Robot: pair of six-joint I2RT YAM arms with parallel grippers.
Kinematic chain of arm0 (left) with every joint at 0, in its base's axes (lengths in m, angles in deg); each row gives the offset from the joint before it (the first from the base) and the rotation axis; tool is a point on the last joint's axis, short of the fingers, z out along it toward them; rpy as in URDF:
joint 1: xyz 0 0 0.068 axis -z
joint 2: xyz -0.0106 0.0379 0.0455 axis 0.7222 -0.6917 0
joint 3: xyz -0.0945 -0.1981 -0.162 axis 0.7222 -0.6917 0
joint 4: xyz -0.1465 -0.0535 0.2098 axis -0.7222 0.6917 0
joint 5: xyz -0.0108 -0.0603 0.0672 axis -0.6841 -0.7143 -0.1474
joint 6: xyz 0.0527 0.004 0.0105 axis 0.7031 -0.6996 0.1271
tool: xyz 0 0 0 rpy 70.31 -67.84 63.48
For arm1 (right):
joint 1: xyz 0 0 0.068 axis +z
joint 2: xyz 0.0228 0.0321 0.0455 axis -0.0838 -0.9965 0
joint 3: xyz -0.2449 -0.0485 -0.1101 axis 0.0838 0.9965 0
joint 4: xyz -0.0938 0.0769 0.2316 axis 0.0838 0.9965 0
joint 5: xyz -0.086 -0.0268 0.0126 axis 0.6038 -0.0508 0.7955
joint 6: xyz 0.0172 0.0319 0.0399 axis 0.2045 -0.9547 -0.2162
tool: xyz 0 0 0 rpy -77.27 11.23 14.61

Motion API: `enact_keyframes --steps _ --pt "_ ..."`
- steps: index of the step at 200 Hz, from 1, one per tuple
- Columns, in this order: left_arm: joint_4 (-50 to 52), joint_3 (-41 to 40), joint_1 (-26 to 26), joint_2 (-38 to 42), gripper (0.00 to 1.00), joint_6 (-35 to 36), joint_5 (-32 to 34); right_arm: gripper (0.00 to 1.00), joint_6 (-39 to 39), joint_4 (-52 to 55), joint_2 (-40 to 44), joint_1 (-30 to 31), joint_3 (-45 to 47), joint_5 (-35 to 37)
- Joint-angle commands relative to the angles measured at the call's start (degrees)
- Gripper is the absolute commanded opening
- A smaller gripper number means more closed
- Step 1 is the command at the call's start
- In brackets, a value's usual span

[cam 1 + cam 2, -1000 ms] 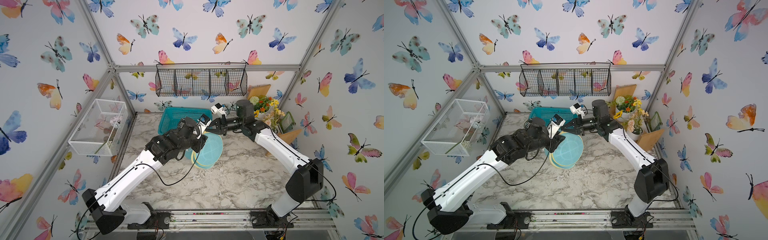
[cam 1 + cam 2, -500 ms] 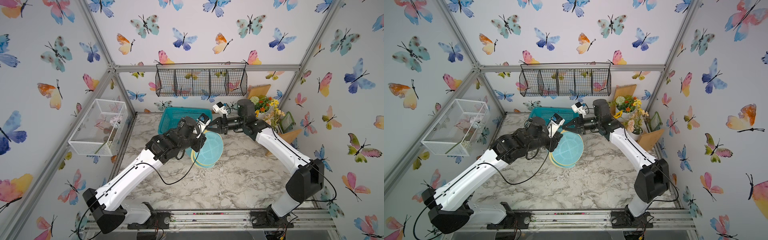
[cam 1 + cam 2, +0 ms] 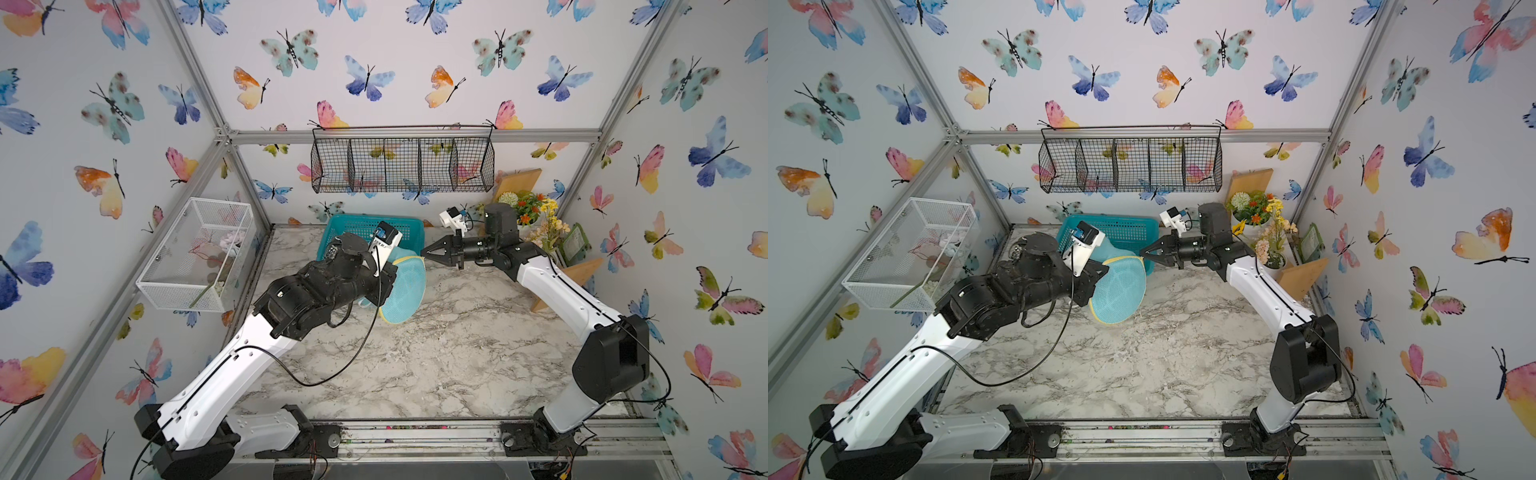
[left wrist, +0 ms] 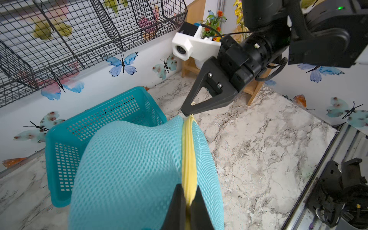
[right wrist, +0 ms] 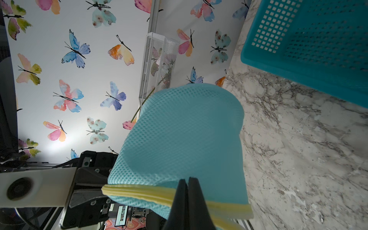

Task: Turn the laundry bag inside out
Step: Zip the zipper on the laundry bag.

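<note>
Though turquoise, laundry bag (image 3: 409, 286) yellow-seamed

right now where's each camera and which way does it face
Top views: high in front, looking down and back over the marble table; both whole arms show, laundry bag between them.
Left wrist: behind the left tool, tips in view, facing along the bag's yellow seam toward the right tool and teal basket.
Right wrist: behind the right tool, tips in view, facing across the bag toward the left tool and side wall.
Shared: both wrist views show the bag, the basket and the opposite tool.
</note>
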Motion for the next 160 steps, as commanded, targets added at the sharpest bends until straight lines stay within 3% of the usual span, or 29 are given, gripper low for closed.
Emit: enact_keyframes --steps 1,29,61,160 --pt "-3.09 -2.67 -0.19 1.18 0.20 -2.41 -4.60 0.02 -0.02 -0.20 -1.19 0.14 -5.35 0.53" --pt "-8.34 -7.41 -0.11 1.14 0.39 -5.18 -9.69 0.02 -0.20 2.56 -2.18 3.51 -11.05 -1.73" --pt "-9.67 -7.46 -0.10 -0.01 0.52 -4.31 -8.18 0.02 0.45 4.41 -2.23 5.70 -12.64 -2.54" --pt "-2.88 2.40 -2.84 -3.89 0.62 6.16 3.00 0.02 6.06 12.28 -1.85 6.65 -14.92 -3.36"
